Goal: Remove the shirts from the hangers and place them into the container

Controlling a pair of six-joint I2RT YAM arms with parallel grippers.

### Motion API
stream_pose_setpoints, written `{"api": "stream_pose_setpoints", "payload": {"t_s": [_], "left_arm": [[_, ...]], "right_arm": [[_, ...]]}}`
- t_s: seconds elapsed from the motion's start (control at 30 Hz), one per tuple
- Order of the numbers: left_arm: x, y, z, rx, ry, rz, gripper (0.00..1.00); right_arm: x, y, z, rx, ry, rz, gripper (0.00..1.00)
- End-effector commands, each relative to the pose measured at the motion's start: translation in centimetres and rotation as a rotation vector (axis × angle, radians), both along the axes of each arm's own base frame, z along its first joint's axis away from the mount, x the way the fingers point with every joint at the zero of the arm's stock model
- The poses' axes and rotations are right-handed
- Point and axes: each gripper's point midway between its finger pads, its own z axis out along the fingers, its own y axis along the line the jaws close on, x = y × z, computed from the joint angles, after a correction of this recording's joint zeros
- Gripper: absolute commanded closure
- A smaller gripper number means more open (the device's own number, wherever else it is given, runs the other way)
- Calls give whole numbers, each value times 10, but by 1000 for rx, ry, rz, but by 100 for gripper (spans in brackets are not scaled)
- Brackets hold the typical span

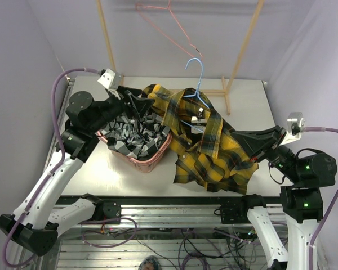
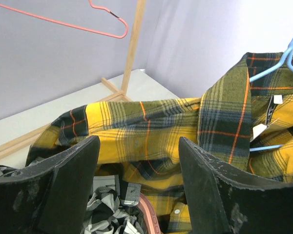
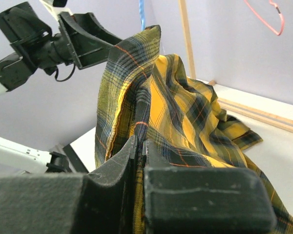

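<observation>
overhead, the left gripper (image 1: pixel 138 106) stands spread wide with nothing between its jaws, just above the pink basket (image 1: pixel 158 158) that holds the black-and-white shirt (image 1: pixel 136 135). the right gripper (image 1: pixel 234 132) is pinched on the yellow shirt (image 1: pixel 225 157), which has the blue hanger (image 1: pixel 198 79) in its collar. from the left wrist, yellow cloth lies just beyond the parted jaws, the basket rim below them. from the right wrist, a fold of yellow shirt rises from the closed jaws; the pink hanger (image 3: pixel 266 17) hangs beyond.
</observation>
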Motion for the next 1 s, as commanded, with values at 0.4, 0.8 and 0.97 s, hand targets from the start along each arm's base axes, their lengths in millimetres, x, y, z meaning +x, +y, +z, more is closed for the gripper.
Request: {"api": "stream_pose_setpoints", "payload": {"t_s": [0.4,0.8,0.97], "left_arm": [[11,-33,-28,257,-65,-1,28],[34,-56,-44,292,-78,-8,33],[36,-73,-47,286,-81,-67,57]], "right_arm": [[-3,11,17,6,-23,101,100],[-10,16,35,-2,-50,144,100],[-4,16,30,-1,-25,143,100]]}}
